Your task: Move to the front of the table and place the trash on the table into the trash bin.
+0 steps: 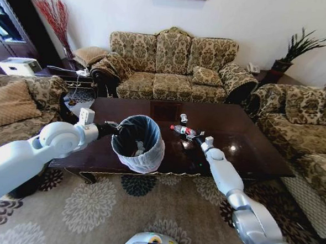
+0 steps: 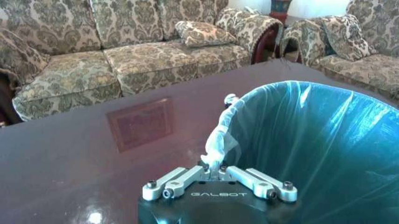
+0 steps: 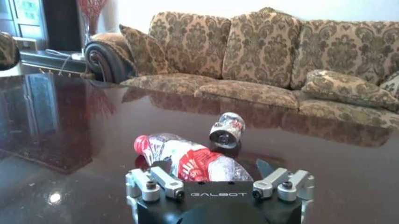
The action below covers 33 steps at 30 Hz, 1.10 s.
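Here the left pincer (image 2: 218, 173) is clamped on the bag-lined rim of the trash bin (image 1: 138, 143), holding it up at the near edge of the surface (image 1: 250, 141). Its mouth is close to the litter, presumably so that anything lifted has only a short way to go. A pale scrap already lies inside the bin.

Just beyond, the right pincer (image 3: 215, 168) is low over the surface with its fingers spread wide around the clear plastic bottle (image 3: 187, 158). The bottle lies on its side with its red label up and its red cap pointing toward the bin. The fingers sit either side of the bottle's body, but I cannot tell whether they touch it; they have not closed. By my reading this is the approach to a grasp, the bottle being the nearest piece.

Farther off, a small can (image 3: 227, 130) lies on its side, apart from the bottle. Past the far edge stands a patterned sofa (image 1: 172, 64).
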Available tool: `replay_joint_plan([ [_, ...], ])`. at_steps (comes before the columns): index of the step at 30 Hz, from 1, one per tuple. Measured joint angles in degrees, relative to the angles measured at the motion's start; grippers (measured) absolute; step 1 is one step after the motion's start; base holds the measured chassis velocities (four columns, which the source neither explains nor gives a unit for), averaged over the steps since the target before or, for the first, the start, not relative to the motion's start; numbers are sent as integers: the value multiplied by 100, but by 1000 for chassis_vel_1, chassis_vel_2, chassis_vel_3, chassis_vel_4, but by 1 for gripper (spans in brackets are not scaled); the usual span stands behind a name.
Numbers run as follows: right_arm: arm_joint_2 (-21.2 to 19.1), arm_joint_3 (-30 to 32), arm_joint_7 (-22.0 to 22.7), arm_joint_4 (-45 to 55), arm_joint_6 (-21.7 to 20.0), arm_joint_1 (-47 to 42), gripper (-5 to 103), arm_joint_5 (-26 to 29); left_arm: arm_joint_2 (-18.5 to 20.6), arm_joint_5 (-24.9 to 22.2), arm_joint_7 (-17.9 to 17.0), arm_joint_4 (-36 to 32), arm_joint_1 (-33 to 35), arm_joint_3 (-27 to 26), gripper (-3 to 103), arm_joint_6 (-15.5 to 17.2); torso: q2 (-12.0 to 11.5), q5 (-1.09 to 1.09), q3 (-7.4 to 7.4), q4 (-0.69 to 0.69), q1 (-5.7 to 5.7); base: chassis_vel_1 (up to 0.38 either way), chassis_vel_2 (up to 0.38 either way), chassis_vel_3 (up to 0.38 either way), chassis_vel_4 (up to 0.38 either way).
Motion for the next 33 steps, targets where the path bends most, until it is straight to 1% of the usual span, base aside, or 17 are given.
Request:
replay_joint_plan([
  [1, 0, 0, 0, 0, 0, 0, 89, 0, 0, 0, 0, 0, 0, 0, 0, 0, 0, 0, 0, 0, 0, 0, 0, 0, 0],
  [2, -2, 2, 37, 6, -20, -28, 78, -6, 0, 0, 0, 0, 0, 0, 0, 0, 0, 0, 0, -1, 0, 0, 0, 0, 0],
  [3, -8, 4, 52, 15, -27, -42, 78, -6, 0, 0, 0, 0, 0, 0, 0, 0, 0, 1, 1, -1, 0, 0, 0, 0, 0],
  [5, -29, 9, 70, 42, -37, -70, 73, -4, 0, 0, 0, 0, 0, 0, 0, 0, 0, 1, 0, -1, 0, 0, 0, 0, 0],
  [8, -91, 15, 90, 137, -58, -172, 57, 18, 0, 0, 0, 0, 0, 0, 0, 0, 0, 1, 0, -2, 0, 0, 0, 0, 0],
  [9, -91, 15, 90, 137, -58, -172, 57, 18, 0, 0, 0, 0, 0, 0, 0, 0, 0, 1, 0, -2, 0, 0, 0, 0, 0],
  [12, -143, 22, 136, 262, -71, -277, 44, 83, 0, 0, 0, 0, 0, 0, 0, 0, 0, 1, 0, 0, 0, 0, 0, 0, 0],
  [13, -143, 22, 136, 262, -71, -277, 44, 83, 0, 0, 0, 0, 0, 0, 0, 0, 0, 1, 0, 0, 0, 0, 0, 0, 0],
  [15, -185, 23, 168, 349, -75, -340, 38, 165, 0, 0, 0, 0, 0, 0, 0, 0, 0, 1, 0, 0, -1, 0, 0, 0, 0],
  [17, -197, 24, 176, 372, -76, -357, 38, 182, 0, 0, 0, 0, 0, 0, 0, 0, 0, 1, 0, -1, 0, 0, 0, 0, 0],
  [22, -369, 67, 282, 826, -94, -568, 26, 429, 0, 0, 0, 0, 0, 0, 0, 0, 0, 2, 0, 0, 0, 0, 0, 0, 0],
  [23, -369, 67, 282, 826, -94, -568, 26, 429, 0, 0, 0, 0, 0, 0, 0, 0, 0, 2, 0, 0, 0, 0, 0, 0, 0],
  [26, -635, 174, 466, 1774, -131, -911, 18, 675, 0, 0, 0, 0, 0, 0, 0, 0, 0, 2, 0, -1, 0, 0, 0, 0, 0],
  [28, -705, 207, 501, 2033, -135, -989, 18, 718, 0, 0, 1, 0, 0, 0, 0, 0, 0, 3, 0, -1, 0, 0, 0, 0, 0],
  [30, -929, 423, 554, 3178, -158, -1218, 18, 841, 0, 0, 0, 0, 0, 0, 0, 0, 0, 0, 0, -2, 0, 0, 0, 0, 0],
  [31, -929, 423, 554, 3178, -158, -1218, 18, 841, 0, 0, 0, 0, 0, 0, 0, 0, 0, 0, 0, -2, 0, 0, 0, 0, 0],
  [33, -1122, 601, 557, 4214, -273, -1397, 17, 1082, 0, 0, -1, 0, 0, 0, 0, -1, 0, 1, 0, 0, 0, 0, 0, 0, 0],
])
